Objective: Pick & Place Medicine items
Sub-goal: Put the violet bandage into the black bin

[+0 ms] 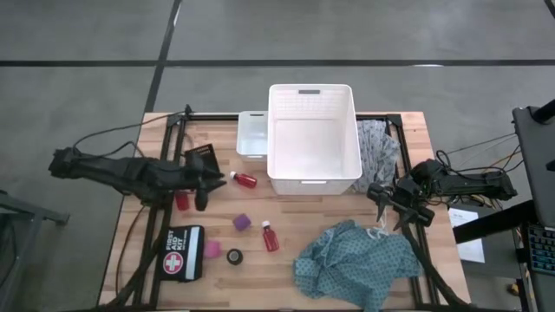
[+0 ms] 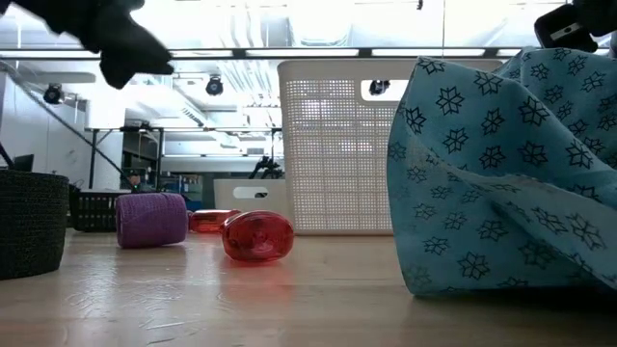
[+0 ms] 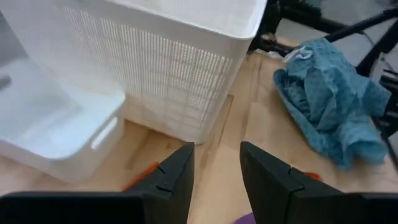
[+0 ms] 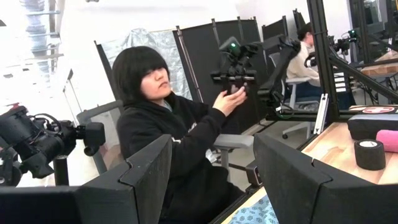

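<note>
**Both arms hover beside the white basket, medicine items spread on the table**

Seen from above, a large white basket [image 1: 313,139] stands at the table's far middle, a small white bin [image 1: 252,134] touching its left wall. The left gripper [image 1: 200,201] hangs left of the basket, just beside a red bottle [image 1: 244,179] that lies near the basket's front left corner; its fingers are partly open, holding nothing. A second red bottle [image 1: 270,236] lies in front of the basket, with a purple piece [image 1: 242,223], a pink piece [image 1: 212,250], a black ring [image 1: 234,256] and a first aid pouch [image 1: 182,253] to its left. A teal cloth [image 1: 355,260] is heaped off the basket's front right corner; a grey cloth [image 1: 378,143] lies against its right wall. The right gripper [image 1: 392,208] hovers right of the basket, above the teal cloth's edge.

At table height, a red bottle [image 2: 257,236] and the purple piece [image 2: 151,219] lie before the basket [image 2: 337,154], the teal cloth [image 2: 506,169] to its right.

The left wrist camera shows its fingers [image 3: 171,180] empty before the basket.

The right wrist camera shows its fingers [image 4: 146,171] parted, holding nothing, with a seated person [image 4: 168,137] beyond the table.
</note>
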